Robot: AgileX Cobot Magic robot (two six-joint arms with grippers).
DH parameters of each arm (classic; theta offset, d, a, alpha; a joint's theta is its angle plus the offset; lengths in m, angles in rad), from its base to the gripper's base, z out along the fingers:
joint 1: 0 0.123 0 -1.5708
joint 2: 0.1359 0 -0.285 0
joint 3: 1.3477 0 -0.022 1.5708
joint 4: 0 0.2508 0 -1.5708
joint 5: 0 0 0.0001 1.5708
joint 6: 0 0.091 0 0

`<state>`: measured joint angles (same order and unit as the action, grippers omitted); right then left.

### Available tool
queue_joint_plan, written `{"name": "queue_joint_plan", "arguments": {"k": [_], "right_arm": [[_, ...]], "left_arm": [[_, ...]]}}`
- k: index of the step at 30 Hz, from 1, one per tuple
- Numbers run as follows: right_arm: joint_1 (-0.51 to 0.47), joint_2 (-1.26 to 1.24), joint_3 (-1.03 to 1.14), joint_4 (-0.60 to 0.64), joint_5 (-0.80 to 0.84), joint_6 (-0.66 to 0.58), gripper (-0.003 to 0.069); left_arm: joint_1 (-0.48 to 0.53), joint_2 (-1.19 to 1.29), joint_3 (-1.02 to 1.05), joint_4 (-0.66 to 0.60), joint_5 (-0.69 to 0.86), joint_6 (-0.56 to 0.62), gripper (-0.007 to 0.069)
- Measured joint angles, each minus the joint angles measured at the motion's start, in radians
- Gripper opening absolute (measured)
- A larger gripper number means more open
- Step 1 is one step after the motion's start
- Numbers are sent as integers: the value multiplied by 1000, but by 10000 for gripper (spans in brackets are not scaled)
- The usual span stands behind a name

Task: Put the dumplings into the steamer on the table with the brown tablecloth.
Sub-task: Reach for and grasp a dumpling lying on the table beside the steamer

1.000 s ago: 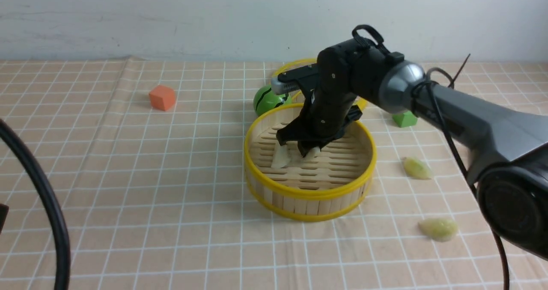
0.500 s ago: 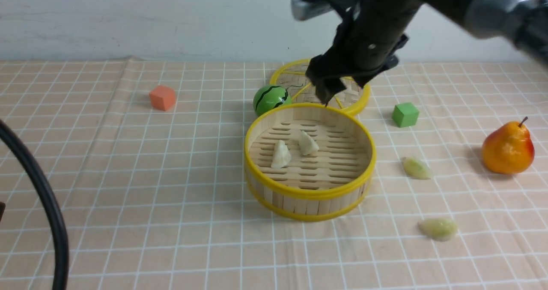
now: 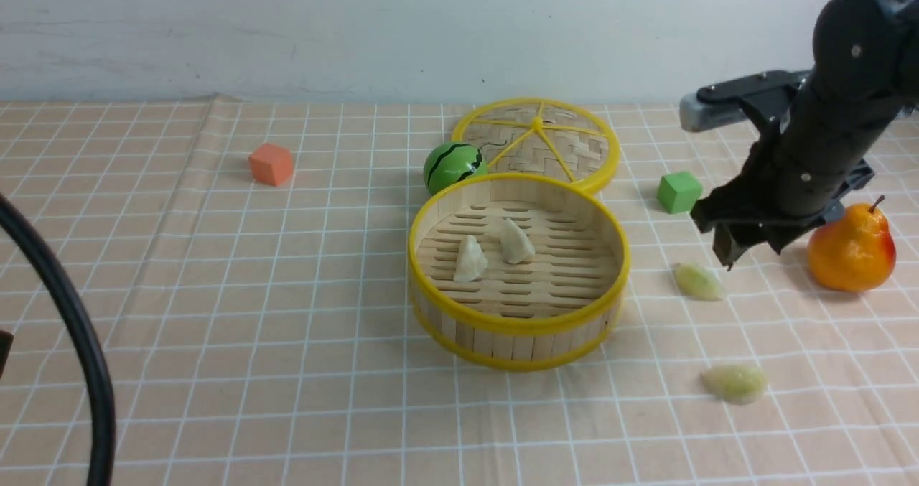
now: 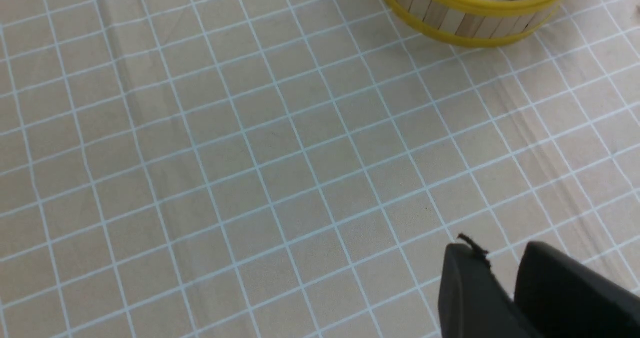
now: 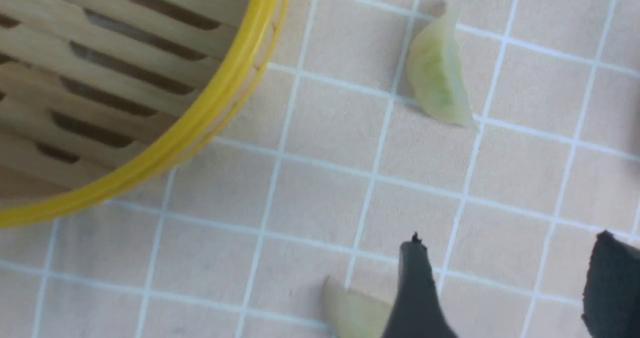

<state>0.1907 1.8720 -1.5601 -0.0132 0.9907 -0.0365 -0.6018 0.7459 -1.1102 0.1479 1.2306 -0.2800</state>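
Steamer (image 3: 518, 332) on creased tablecloth (image 3: 287, 314), wall (image 3: 287, 26) perhaps scuffed.

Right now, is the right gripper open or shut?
Open. On the right gripper, the fingers stand wide apart in the right wrist view, with bare brown tablecloth between them and nothing held.

Premises are assessed as a robotics test bench. A bare whitish wall (image 3: 287, 26) is seen behind a tabletop (image 3: 215, 428) covered by a tan gridded cloth (image 3: 143, 256). Only small props are laid out, among them an orange cube (image 3: 271, 164), a green cube (image 3: 679, 191), a toy watermelon (image 3: 452, 166), a pear (image 3: 851, 245) and a bamboo steamer (image 3: 517, 332). A black robot arm (image 3: 826, 148) is recorded over the right side, and a thick black cable (image 3: 72, 321) at the left edge.
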Motion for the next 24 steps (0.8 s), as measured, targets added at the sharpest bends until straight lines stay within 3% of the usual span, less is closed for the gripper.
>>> {"name": "queue_joint_plan", "arguments": {"k": [6,13,16,20,24], "right_arm": [[0,138,2,-19,-192,0,434],[0,244,3,-38,-261,0,419],[0,246,3,-68,-283,0,356],[0,246,3,-101,-284,0,192],[1,232,2,-100,-243,0,203]], "left_arm": [[0,0,5,-2,-1,0,149],[0,0,5,-15,-1,-4,155],[0,0,5,-20,0,-4,155],[0,0,5,-24,4,-4,162],[0,0,5,-24,11,-6,164]]}}
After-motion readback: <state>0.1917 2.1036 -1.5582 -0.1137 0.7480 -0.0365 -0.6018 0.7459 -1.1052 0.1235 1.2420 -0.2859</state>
